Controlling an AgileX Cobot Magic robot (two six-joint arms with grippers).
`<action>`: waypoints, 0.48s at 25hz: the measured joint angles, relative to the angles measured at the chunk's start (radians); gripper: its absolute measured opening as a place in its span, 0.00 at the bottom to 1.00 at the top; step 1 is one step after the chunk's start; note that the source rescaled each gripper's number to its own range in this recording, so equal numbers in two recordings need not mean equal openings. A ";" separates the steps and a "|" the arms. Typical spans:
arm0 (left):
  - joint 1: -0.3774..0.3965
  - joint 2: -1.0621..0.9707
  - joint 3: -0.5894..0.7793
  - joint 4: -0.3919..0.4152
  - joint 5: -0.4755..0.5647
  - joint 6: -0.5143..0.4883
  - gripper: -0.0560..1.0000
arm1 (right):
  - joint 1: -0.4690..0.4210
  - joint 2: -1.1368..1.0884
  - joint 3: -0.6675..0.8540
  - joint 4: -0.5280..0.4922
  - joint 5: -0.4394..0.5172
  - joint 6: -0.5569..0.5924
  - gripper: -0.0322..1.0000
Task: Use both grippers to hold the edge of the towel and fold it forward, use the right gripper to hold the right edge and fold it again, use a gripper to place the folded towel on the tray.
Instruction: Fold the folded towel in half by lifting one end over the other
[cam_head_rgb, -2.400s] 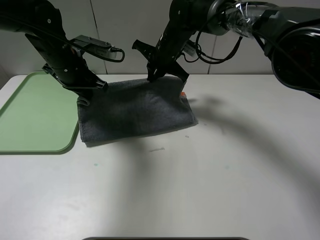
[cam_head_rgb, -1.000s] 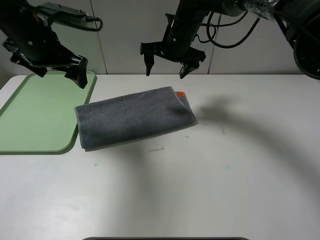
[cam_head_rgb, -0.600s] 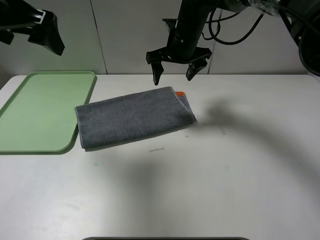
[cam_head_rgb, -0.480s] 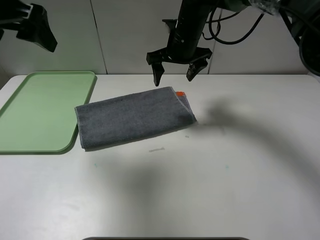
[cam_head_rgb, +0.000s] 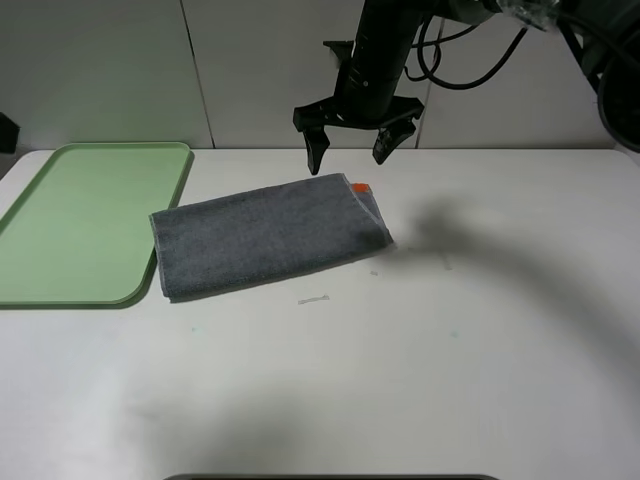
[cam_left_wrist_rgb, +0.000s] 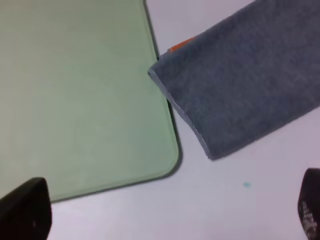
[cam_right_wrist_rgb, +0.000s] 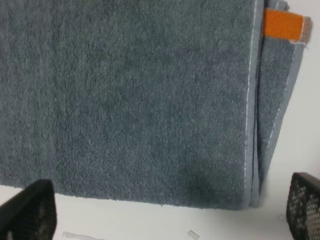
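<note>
The dark grey towel (cam_head_rgb: 265, 235) lies folded on the white table, its orange stripe (cam_head_rgb: 360, 187) showing at the far right corner. My right gripper (cam_head_rgb: 348, 152) hangs open just above that far corner, touching nothing. In the right wrist view the towel (cam_right_wrist_rgb: 140, 100), its pale stitched edge (cam_right_wrist_rgb: 248, 100) and the orange stripe (cam_right_wrist_rgb: 282, 25) lie below the open right gripper (cam_right_wrist_rgb: 167, 210). The left wrist view shows the light green tray (cam_left_wrist_rgb: 75, 90) beside the towel (cam_left_wrist_rgb: 240, 85), with the left gripper (cam_left_wrist_rgb: 167, 212) open high above them. The tray (cam_head_rgb: 70, 230) holds nothing.
A small white scrap (cam_head_rgb: 315, 298) lies on the table just in front of the towel. A dark object's edge (cam_head_rgb: 330, 477) shows at the table's near edge. Grey wall panels stand behind the table.
The left arm has risen and swung left, almost out of the exterior view. The right gripper shifted slightly right and hovers open. The towel's far edge has been let go and now lies flat.
</note>
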 joint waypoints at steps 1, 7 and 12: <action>0.000 -0.046 0.025 0.000 0.000 -0.010 1.00 | 0.000 0.000 0.000 0.000 0.000 0.000 1.00; 0.000 -0.323 0.159 0.000 0.017 -0.050 1.00 | 0.000 0.000 0.000 0.015 0.000 -0.002 1.00; 0.000 -0.540 0.234 -0.003 0.106 -0.052 0.99 | 0.001 0.000 0.000 0.023 0.000 -0.003 1.00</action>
